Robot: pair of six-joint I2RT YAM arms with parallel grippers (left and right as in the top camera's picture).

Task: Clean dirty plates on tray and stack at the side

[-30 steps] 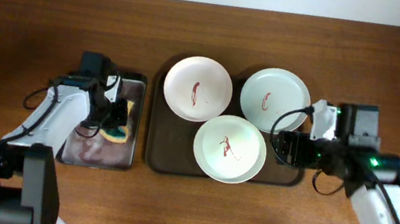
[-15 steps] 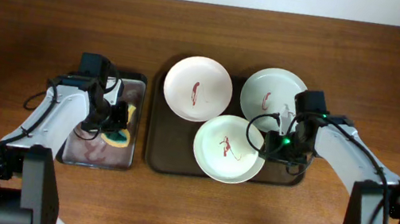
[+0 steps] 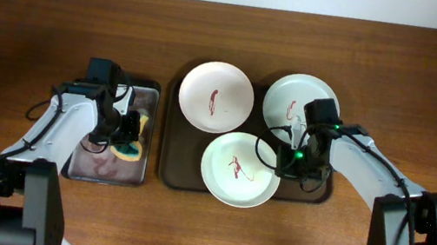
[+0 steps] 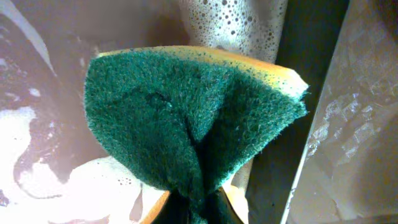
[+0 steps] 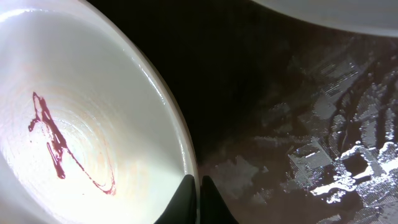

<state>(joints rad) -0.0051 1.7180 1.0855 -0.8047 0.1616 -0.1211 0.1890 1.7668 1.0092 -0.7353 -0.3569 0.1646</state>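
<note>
Three white plates with red smears lie on the dark brown tray (image 3: 170, 137): one at the back left (image 3: 216, 97), one at the back right (image 3: 292, 99) and one in front (image 3: 239, 169). My right gripper (image 3: 286, 160) is shut on the front plate's right rim. In the right wrist view its black fingertips (image 5: 199, 194) pinch that rim, one inside the plate (image 5: 81, 124) and one outside, over the wet tray (image 5: 280, 124). My left gripper (image 3: 124, 130) is shut on a green and yellow sponge (image 3: 128, 150), which folds between the jaws (image 4: 202, 214) in the left wrist view (image 4: 186, 118).
A grey metal pan (image 3: 106, 168) with soapy water stands left of the tray, under the left gripper and sponge. Bare wooden table (image 3: 38, 41) lies all round. An edge of the back right plate (image 5: 336, 11) shows at the top of the right wrist view.
My right arm swung in from the right and its gripper shut on the front plate's rim. That plate has shifted left and toward the front. The left arm stayed put.
</note>
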